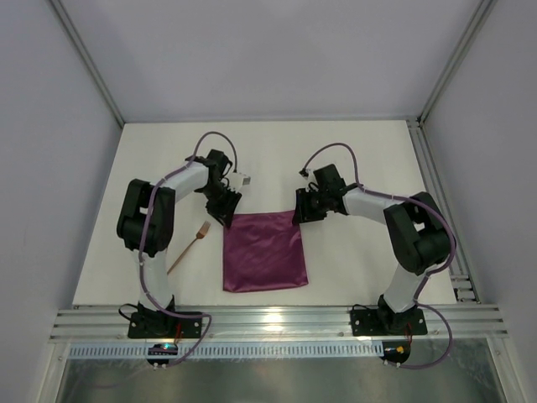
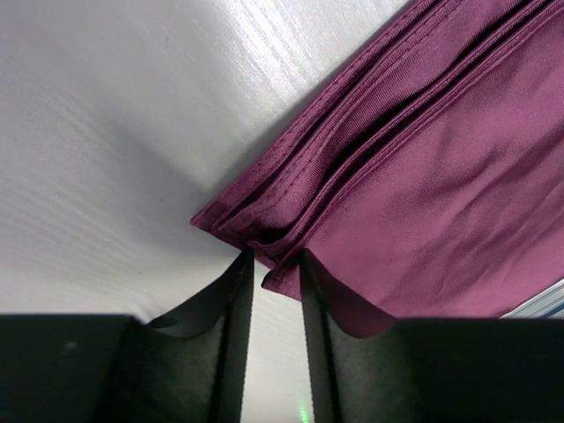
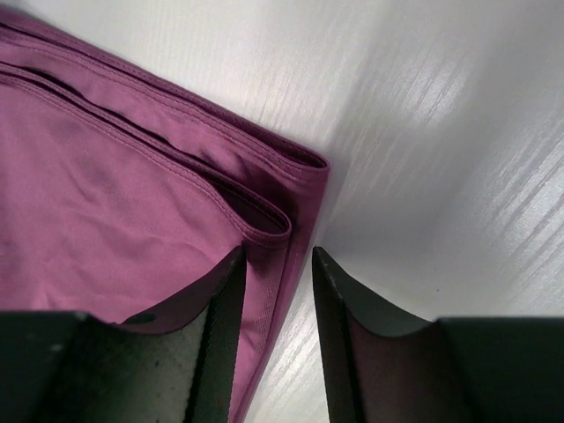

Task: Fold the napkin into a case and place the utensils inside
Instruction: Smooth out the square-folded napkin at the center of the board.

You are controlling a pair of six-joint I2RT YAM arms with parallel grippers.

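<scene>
Folded plum napkin lies flat, copper fork to its left.

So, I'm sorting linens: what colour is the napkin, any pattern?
The napkin is plain plum-purple, unpatterned; best in the left wrist view.

Napkin plain plum-purple, self-coloured hems; fork copper; table white, faintly streaked; walls pale grey.

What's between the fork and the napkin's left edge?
Nothing: a bare strip of table separates the fork from the napkin, seen in the top view.
</scene>
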